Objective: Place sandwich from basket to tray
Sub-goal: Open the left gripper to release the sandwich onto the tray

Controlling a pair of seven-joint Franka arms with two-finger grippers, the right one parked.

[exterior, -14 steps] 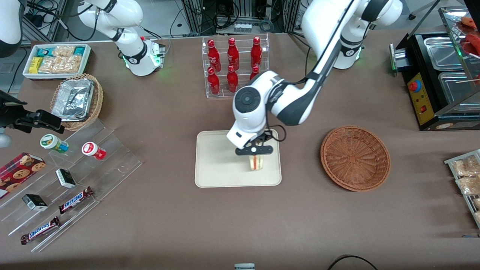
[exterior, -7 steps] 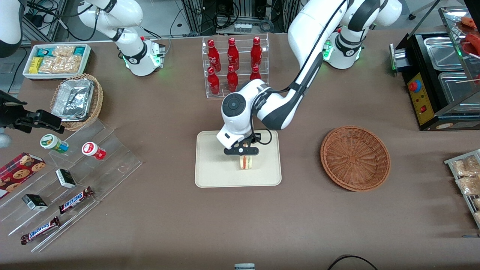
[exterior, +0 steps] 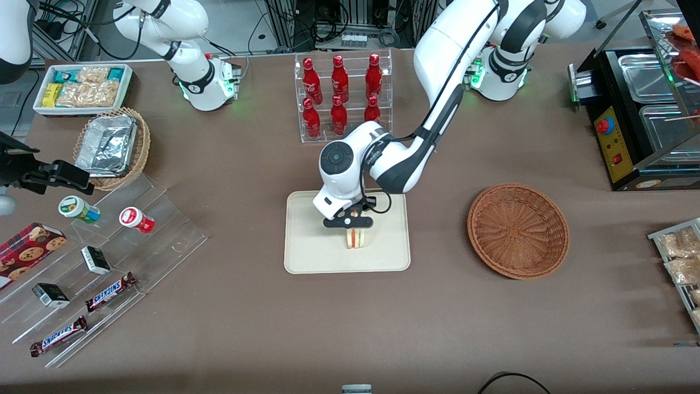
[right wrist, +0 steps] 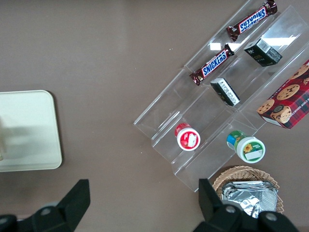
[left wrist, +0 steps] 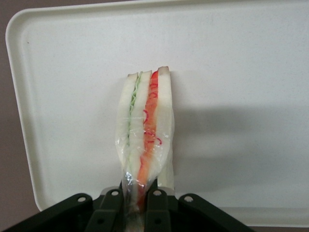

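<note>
The sandwich (exterior: 356, 238), a wrapped white wedge with red, orange and green layers (left wrist: 145, 130), stands on edge over the middle of the cream tray (exterior: 311, 246). My gripper (exterior: 350, 225) is directly above it and shut on its upper end, with the black fingers (left wrist: 158, 208) pinching the wrap. In the left wrist view the tray (left wrist: 251, 72) fills the background under the sandwich. The reddish-brown wicker basket (exterior: 518, 230) lies empty beside the tray, toward the working arm's end of the table.
A clear rack of red bottles (exterior: 342, 96) stands farther from the front camera than the tray. A clear stepped stand with snack bars and cups (exterior: 104, 262) lies toward the parked arm's end, with a tan basket of foil containers (exterior: 112, 145) and a white snack bin (exterior: 82, 87).
My gripper has carried the sandwich across the tray toward the parked arm's end, from just basket-side of the tray's middle to about its middle, and lower.
</note>
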